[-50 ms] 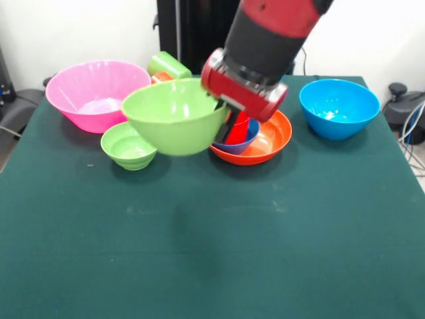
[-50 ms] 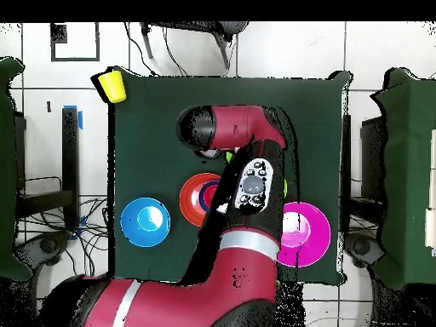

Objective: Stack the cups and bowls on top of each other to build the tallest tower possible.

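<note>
Glossy lime-green bowl (image 1: 174, 114), tilted, airborne

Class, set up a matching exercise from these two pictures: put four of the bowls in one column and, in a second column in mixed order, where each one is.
Things:
1. large green bowl
2. small dark blue bowl
3. pink bowl
4. large blue bowl

Places:
A. inside the orange bowl
B. lifted off the table at the gripper
C. alone at the front view's right
D. at the front view's left, behind the small green bowl

Pairs: 1-B, 2-A, 3-D, 4-C
</note>
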Tool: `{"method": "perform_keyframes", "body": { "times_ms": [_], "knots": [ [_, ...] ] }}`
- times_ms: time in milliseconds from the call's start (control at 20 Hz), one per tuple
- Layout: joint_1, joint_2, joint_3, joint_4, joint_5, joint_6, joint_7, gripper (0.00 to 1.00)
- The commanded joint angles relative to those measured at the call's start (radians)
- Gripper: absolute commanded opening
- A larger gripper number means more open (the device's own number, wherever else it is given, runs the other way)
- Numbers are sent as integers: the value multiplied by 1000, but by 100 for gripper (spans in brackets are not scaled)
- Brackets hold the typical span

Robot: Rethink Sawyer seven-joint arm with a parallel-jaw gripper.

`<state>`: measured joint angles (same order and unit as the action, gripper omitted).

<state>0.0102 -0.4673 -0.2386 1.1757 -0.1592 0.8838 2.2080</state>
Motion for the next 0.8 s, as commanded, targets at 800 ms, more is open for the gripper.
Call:
{"method": "perform_keyframes", "body": {
  "times_ms": [800],
  "knots": [
    [94,-14,-10,62,19,152,113,0]
  ]
}}
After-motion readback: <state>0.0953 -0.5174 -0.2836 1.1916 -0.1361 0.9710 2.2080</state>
